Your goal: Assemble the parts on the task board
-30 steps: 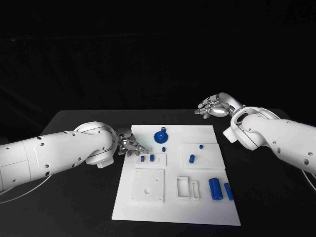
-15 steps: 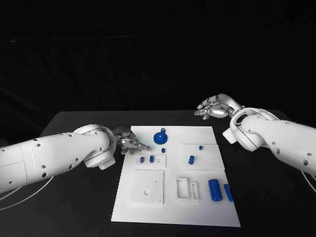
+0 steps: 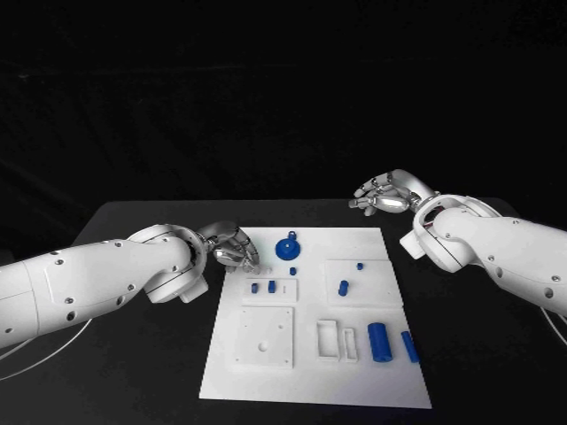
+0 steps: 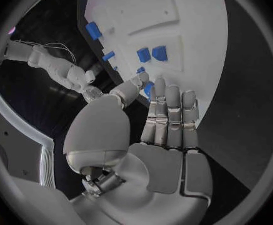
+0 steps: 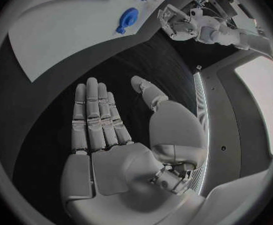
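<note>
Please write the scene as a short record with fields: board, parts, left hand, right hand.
board: white task board lying flat on the black table
parts: round blue part at the board's far end; two blue cylinders near its right edge
left hand: left hand open, at the board's left edge, holding nothing
right hand: right hand open, beyond the board's far right corner, holding nothing

The task board looks like smooth matt white plastic. The blue parts look like plastic with a slight sheen. The table is matt black. The fingers of both hands are satin silver metal, segmented, beside glossy white arm shells.
</note>
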Robot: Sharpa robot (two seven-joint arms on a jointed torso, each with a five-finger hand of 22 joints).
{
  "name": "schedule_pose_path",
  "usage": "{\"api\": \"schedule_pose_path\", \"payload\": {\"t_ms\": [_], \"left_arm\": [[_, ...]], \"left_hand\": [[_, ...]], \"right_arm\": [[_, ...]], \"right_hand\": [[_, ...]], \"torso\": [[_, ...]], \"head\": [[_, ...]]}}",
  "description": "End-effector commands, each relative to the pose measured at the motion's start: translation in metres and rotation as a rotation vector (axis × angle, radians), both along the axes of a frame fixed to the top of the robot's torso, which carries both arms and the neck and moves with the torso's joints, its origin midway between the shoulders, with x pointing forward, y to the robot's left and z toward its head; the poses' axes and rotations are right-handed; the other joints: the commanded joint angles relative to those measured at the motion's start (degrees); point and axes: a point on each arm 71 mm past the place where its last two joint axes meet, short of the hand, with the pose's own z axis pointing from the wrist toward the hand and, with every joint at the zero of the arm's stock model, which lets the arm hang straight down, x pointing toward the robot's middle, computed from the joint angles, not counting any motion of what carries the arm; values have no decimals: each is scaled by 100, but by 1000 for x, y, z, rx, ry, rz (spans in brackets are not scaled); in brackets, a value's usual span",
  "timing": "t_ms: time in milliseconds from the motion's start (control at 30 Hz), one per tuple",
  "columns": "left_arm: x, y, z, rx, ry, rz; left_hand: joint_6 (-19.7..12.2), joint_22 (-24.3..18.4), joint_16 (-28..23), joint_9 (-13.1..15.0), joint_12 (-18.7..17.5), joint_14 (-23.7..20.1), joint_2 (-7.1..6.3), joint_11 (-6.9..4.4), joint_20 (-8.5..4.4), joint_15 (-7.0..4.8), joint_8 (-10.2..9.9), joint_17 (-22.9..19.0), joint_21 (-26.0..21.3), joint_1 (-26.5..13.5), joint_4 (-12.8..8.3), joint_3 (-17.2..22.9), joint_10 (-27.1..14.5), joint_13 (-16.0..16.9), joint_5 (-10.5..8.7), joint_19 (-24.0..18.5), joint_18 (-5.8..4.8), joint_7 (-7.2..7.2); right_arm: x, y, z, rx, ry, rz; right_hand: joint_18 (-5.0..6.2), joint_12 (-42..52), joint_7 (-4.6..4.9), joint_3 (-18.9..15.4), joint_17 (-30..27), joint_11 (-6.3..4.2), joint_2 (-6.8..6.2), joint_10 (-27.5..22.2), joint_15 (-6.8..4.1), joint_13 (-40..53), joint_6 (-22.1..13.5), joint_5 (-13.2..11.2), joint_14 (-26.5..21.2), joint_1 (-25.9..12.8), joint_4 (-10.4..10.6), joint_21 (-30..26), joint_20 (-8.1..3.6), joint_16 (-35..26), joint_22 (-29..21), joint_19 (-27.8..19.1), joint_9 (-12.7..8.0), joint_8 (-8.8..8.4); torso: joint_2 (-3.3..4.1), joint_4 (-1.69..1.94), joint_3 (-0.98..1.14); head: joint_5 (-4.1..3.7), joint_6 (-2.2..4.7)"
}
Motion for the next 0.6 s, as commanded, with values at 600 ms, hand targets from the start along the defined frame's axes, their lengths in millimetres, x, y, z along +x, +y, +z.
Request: {"api": "schedule_pose_path", "payload": {"t_ms": [600], "left_arm": [[-11,12,-9,48,101,-61]], "left_hand": [[671,71,372,11,71,512,203,-262,-741,-274,255,163,241,16,57,-115,717,-65,-25,454,52,-282]], "right_arm": [[-1,0,-1,2,0,11]], "right_hand": [[40,36,0,-20,13,-4,21,-27,6,-9,-29,23,-10,-49,-8,-30,4,-28,10,-42,-6,26]], "torso": [[1,1,-3]], "head": [[3,-30]]}}
